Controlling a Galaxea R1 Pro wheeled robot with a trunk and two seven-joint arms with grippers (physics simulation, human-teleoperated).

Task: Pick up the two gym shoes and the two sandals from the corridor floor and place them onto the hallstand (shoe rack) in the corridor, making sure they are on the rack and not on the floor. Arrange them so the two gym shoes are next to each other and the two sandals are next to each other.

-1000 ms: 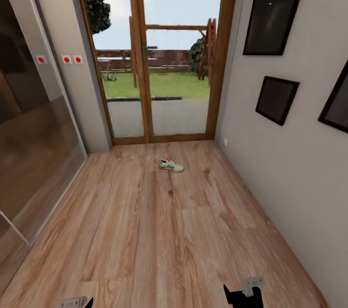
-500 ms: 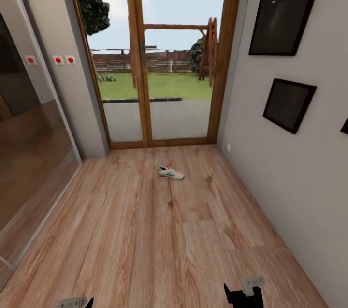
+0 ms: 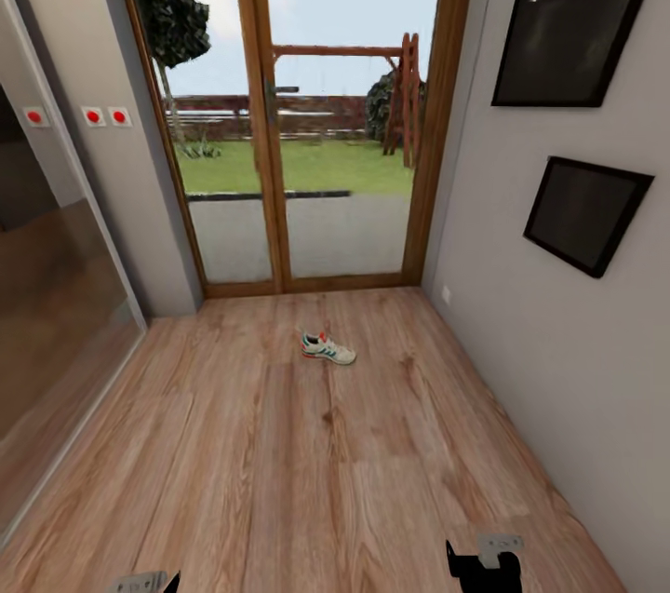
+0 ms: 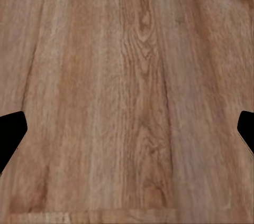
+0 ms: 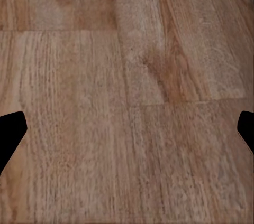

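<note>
One gym shoe [image 3: 327, 348] on corridor floor [image 3: 279, 463], well ahead of both grippers. Left gripper [image 4: 127, 129]: spread wide, empty. Right gripper [image 5: 127, 129]: spread wide, empty.

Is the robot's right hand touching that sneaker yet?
Apart. The head view shows bare floor between the right gripper and the gym shoe.

The white sneaker with green stripes [image 3: 327, 348] is too small to show laces; both black grippers are partly cut off by the picture's edge.
</note>
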